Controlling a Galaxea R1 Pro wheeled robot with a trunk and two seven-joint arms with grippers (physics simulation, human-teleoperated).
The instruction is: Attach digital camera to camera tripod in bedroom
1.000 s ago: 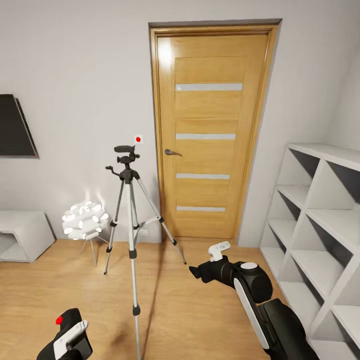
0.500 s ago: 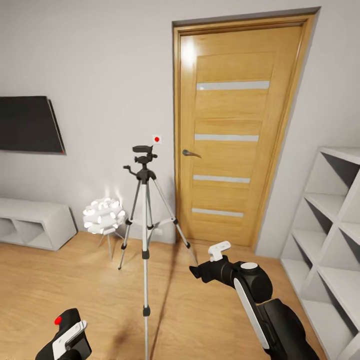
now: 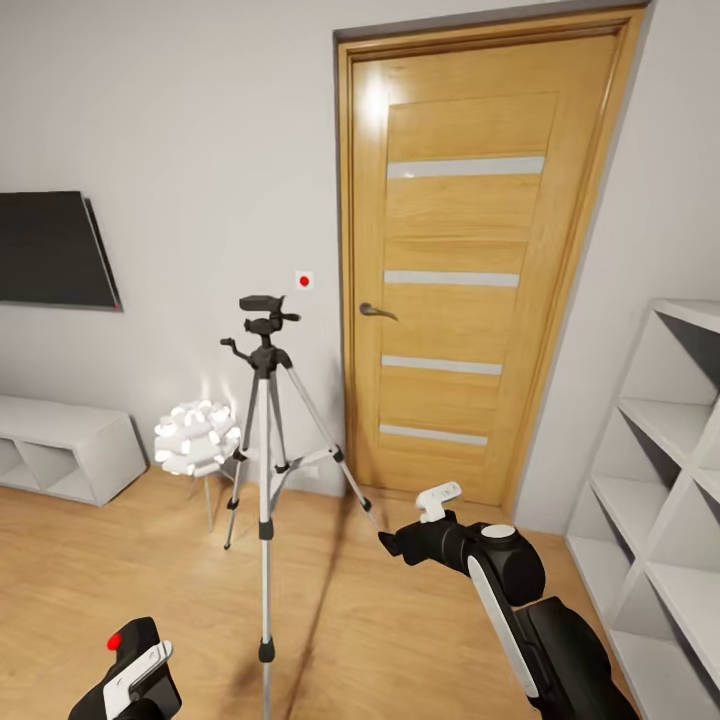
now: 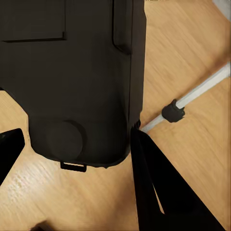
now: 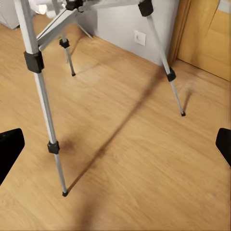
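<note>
Bedroom scene: camera tripod (image 3: 264, 470) standing beside the wooden door (image 3: 468, 290).
Left gripper (image 3: 135, 680) clenched around the digital camera (image 4: 72, 77), low and near the tripod; right gripper (image 3: 415, 520) spread, grasping nothing.

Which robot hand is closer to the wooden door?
Right. The right gripper hangs low in front of the door, just to the right of the tripod. The left gripper, holding the camera, sits farther back on the tripod's other side.
</note>
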